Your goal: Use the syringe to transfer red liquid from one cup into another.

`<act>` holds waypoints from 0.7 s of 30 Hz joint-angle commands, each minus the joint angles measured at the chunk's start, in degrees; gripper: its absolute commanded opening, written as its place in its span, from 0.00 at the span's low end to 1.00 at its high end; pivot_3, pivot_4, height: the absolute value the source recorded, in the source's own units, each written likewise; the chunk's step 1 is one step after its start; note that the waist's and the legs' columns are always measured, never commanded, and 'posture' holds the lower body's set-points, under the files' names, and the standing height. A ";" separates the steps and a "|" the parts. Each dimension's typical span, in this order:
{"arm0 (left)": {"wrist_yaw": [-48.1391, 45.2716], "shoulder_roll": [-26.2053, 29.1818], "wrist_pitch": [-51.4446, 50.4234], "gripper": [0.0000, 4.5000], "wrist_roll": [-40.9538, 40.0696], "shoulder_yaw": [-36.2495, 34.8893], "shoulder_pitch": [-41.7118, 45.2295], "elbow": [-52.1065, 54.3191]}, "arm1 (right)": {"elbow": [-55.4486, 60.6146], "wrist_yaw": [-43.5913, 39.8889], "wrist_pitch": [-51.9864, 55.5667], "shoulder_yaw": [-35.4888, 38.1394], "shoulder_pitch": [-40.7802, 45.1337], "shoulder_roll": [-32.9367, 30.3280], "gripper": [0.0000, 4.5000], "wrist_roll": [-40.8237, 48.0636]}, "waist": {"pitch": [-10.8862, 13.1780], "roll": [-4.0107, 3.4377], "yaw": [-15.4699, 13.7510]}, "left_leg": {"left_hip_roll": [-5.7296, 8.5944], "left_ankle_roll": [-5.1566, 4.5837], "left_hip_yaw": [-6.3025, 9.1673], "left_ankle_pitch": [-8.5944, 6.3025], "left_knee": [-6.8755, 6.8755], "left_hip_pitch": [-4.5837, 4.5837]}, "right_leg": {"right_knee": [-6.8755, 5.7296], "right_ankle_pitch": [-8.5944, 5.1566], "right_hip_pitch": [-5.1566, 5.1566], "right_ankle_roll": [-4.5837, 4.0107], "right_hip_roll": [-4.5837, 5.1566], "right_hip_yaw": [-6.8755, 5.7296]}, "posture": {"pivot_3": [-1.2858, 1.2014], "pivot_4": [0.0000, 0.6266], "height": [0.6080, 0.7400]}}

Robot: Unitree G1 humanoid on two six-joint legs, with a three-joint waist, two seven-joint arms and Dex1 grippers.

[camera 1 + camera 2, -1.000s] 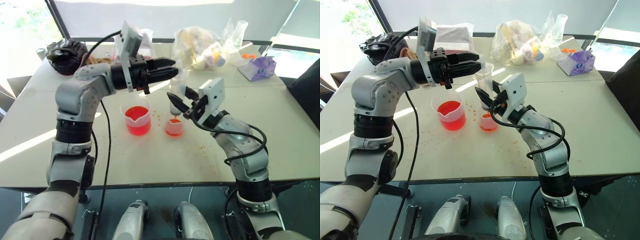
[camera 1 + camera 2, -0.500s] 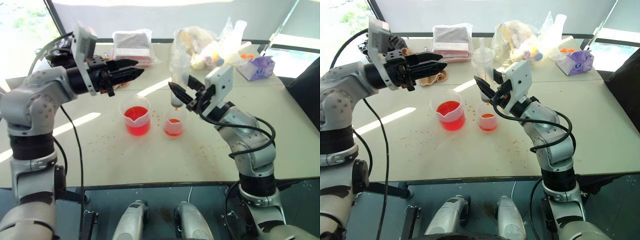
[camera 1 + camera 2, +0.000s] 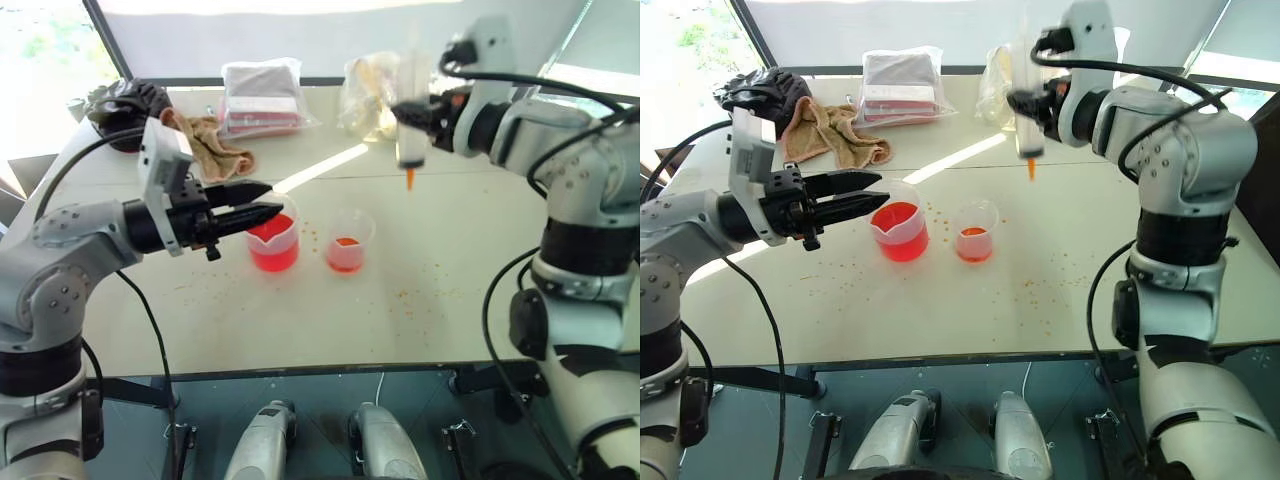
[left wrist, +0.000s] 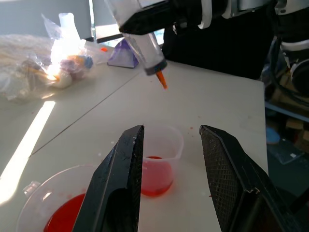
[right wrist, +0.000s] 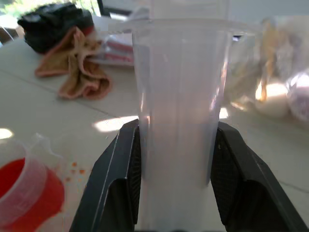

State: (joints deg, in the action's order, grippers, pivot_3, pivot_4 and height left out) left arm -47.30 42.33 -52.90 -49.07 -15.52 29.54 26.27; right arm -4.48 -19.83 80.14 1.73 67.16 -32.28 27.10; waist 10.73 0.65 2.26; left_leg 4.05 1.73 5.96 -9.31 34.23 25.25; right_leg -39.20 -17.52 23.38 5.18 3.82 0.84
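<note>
While the syringe (image 3: 412,128) hangs upright in the air, orange tip down, above and beyond the small cup (image 3: 349,241), the right gripper (image 5: 176,159) clamps its barrel. Beside the spouted beaker (image 3: 274,239) of red liquid (image 3: 273,246), the left gripper (image 3: 262,202) stands empty, fingers apart.

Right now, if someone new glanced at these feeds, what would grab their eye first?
Probably the syringe, held upright in the right tool high above the table, its orange tip pointing down, off to the right of both cups. Next, the bright red liquid in the spouted beaker beside the smaller cup, with the open left tool level at the beaker.
</note>
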 commanded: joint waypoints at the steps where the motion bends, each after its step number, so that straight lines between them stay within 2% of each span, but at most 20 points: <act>1: 0.43 1.08 1.71 0.43 -1.25 -1.65 -0.67 2.65 | -4.78 -2.18 8.14 -6.07 3.28 -1.70 0.31 -0.58 | 0.00 0.00 0.06 | 0.00 -0.01 0.00 0.00 0.00 0.00 | 0.01 0.00 0.00 0.00 0.00 0.00 | 0.52 0.24 0.97; 11: 1.57 4.48 2.57 0.43 -1.60 -3.15 -1.78 2.67 | -18.21 -0.08 12.35 -9.18 2.76 1.93 0.31 -5.67 | 0.01 -0.01 0.21 | 0.00 -0.02 -0.04 -0.01 0.01 0.05 | 0.00 0.01 0.04 0.01 -0.02 0.00 | 0.52 0.24 0.97; 20: 3.72 5.34 2.42 0.43 -2.77 -3.42 -3.32 3.78 | -20.20 0.28 12.36 -11.27 0.68 4.36 0.31 -7.09 | 0.01 -0.02 0.22 | -0.01 -0.02 -0.03 -0.01 0.00 0.05 | 0.00 0.01 0.05 0.02 -0.06 0.00 | 0.52 0.24 0.97; 21: 3.93 5.41 2.33 0.43 -3.07 -3.47 -3.49 3.89 | -20.14 0.39 12.36 -11.37 0.38 4.36 0.42 -7.28 | 0.01 -0.02 0.21 | 0.00 -0.02 -0.04 -0.01 0.00 0.05 | 0.00 0.01 0.05 0.02 -0.06 0.00 | 0.52 0.24 0.97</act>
State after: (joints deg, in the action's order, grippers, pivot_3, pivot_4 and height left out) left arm -43.70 46.98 -51.23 -51.11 -17.11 26.07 28.43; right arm -25.12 -19.51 92.12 -10.03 67.13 -27.79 20.33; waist 10.74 0.64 2.47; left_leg 4.05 1.71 5.92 -9.32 34.24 25.30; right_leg -39.20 -17.51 23.43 5.20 3.77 0.85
